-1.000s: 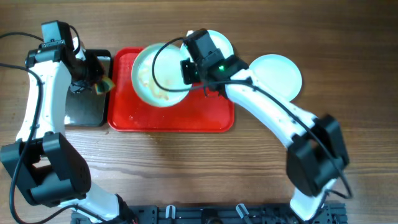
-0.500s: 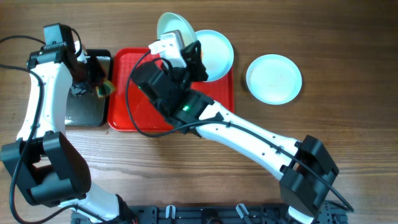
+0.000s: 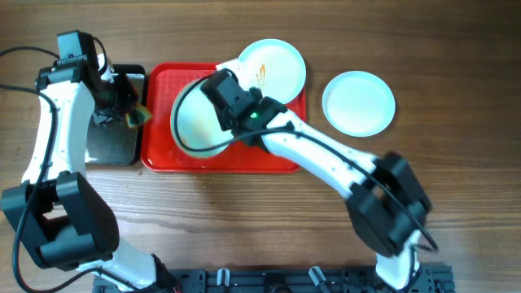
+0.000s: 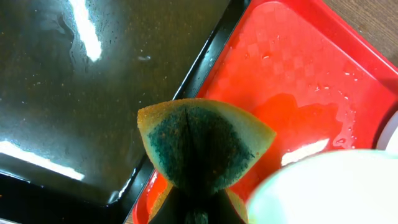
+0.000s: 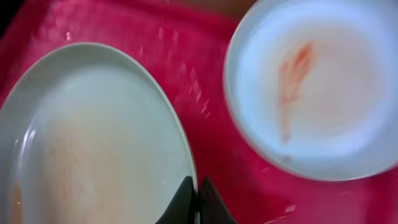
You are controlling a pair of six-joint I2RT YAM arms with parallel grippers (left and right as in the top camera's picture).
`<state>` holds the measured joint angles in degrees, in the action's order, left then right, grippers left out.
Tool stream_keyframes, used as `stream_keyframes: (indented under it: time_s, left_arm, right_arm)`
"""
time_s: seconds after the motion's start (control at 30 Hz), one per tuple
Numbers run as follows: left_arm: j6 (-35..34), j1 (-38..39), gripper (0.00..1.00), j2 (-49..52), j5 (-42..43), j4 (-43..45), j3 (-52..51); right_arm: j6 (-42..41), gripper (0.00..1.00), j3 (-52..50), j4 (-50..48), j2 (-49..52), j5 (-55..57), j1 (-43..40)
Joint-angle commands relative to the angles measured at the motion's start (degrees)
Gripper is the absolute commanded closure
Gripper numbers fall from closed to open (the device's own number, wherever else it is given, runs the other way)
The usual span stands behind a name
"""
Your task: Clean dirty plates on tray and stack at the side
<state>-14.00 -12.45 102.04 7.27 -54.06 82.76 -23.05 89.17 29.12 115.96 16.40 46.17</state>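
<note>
While we are holding a plate (image 3: pixel 194 122) over the tray (image 3: pixel 273 159), it could be slipping.
Our right end effector (image 5: pixel 196 198) is pinching only its thin rim; our left end effector (image 4: pixel 198 205) is clamping the sponge (image 4: pixel 202 146).

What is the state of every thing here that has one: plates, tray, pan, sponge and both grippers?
Tray, wet.
Held plate, faintly smeared, rim pinched, over the tray.
Streaked plate, orange streaks, lying at the tray's far corner.
Third plate, looks clean, on the table.
Black pan, wet.
Sponge, folded, gripped.
Left gripper, shut on sponge.
Right gripper, shut on held plate.
</note>
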Motion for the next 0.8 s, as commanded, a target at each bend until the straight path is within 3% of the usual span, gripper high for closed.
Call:
stream_keyframes:
  time_s: [0.0,0.03,0.17,0.3,0.33,0.5,0.6,0.7,0.73,0.77]
  left_arm:
    - [-0.59,-0.20,0.96,-0.83,-0.26,-0.04,-0.39]
    - [-0.61,-0.20,0.96,-0.83,-0.26,-0.02,-0.39]
    - [-0.59,-0.20,0.96,-0.83,-0.28,-0.02,-0.37]
    - [-0.59,-0.20,0.96,-0.83,-0.28,0.00,-0.39]
    - [-0.59,-0.20,0.96,-0.83,-0.28,0.00,-0.37]
    - [-0.59,-0.20,0.96,-0.83,-0.28,0.00,-0.37]
    - [-0.59,-0.20,0.96,-0.83,-0.28,0.00,-0.39]
    - [-0.59,-0.20,0.96,-0.83,-0.26,0.02,-0.39]
    - [-0.63,-0.20,0.96,-0.83,-0.24,0.02,-0.37]
    - [-1.68,-0.20,0.96,-0.81,-0.11,-0.02,-0.39]
  right_arm:
    - [-7.39,0.96,-0.68,-0.31,6.05,-16.98,-1.84]
    - [-7.39,0.93,-0.68,-0.66,7.21,-20.35,-2.62]
    - [-2.45,0.62,0.04,-2.89,7.19,-24.02,-4.98]
    - [11.10,0.57,0.50,-10.23,7.28,-30.21,-7.21]
    - [14.21,0.57,0.42,-12.90,7.56,-29.83,-7.43]
    - [14.05,0.58,0.39,-22.47,14.21,-26.49,-7.58]
    - [13.86,0.64,0.39,-24.04,15.85,-24.70,-7.58]
    - [11.67,0.76,0.39,-23.61,15.85,-22.18,-7.58]
    - [7.65,0.89,0.39,-21.51,15.82,-22.18,-7.56]
    - [1.90,0.96,0.42,-18.67,15.80,-22.18,-7.58]
